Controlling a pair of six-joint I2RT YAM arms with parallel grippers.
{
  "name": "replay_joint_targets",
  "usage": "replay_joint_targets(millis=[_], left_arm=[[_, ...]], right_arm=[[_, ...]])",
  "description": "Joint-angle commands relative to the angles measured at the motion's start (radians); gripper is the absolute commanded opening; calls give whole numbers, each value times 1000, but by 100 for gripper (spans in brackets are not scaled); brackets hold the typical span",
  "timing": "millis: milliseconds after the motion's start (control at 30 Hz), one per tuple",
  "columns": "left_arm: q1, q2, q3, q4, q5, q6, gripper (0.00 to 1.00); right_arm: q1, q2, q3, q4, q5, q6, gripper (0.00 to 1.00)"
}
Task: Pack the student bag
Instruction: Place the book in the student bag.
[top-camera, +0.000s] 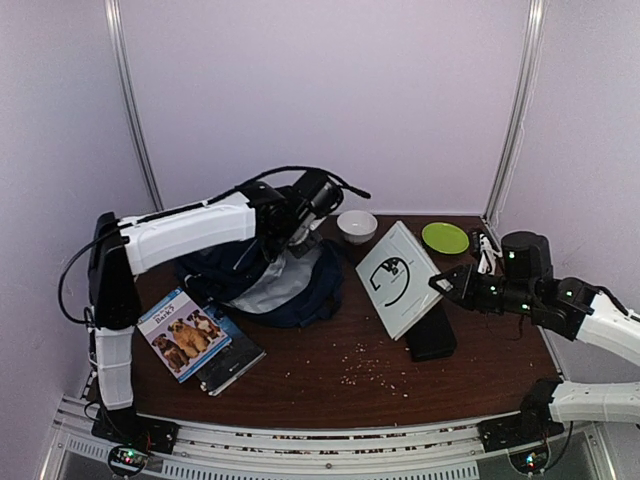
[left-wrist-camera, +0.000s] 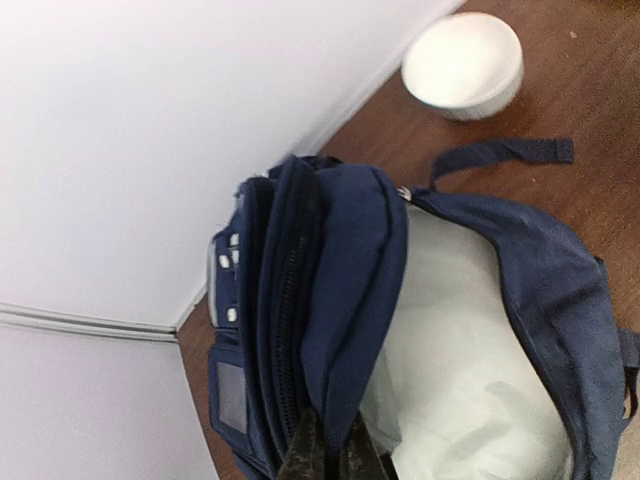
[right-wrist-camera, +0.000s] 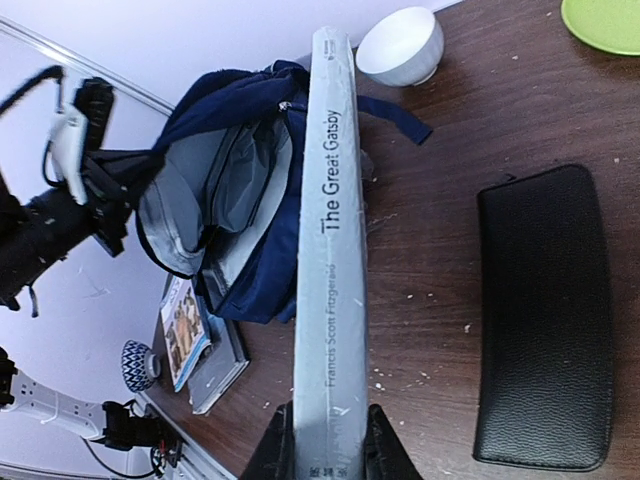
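The student bag (top-camera: 300, 290), navy with a pale grey lining, lies at the back left of the table with its mouth gaping. My left gripper (top-camera: 290, 235) hangs over the bag's top, shut on the navy edge of the opening (left-wrist-camera: 345, 300). In the left wrist view its dark fingertips (left-wrist-camera: 300, 455) pinch that fabric at the bottom of the frame. My right gripper (right-wrist-camera: 328, 450) is shut on a grey book (right-wrist-camera: 328, 250) titled The Great Gatsby. It holds the book (top-camera: 398, 275) tilted above the table, just right of the bag (right-wrist-camera: 250, 130).
A white bowl (top-camera: 357, 226) and a green plate (top-camera: 445, 237) sit at the back. A black case (top-camera: 432, 338) lies under the held book. A dog-cover book (top-camera: 183, 333) rests on a dark book (top-camera: 232, 365) at the front left. Crumbs dot the table's middle.
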Motion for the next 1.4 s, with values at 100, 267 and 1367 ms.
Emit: replay_joint_targets(millis=[100, 267, 1367], left_arm=[[4, -263, -77, 102, -77, 36, 0], [3, -309, -115, 132, -94, 74, 0], [48, -230, 56, 121, 98, -88, 0]], right_arm=[[33, 126, 34, 436, -208, 149, 0], [112, 248, 85, 555, -226, 193, 0], [173, 399, 114, 618, -243, 297, 0]])
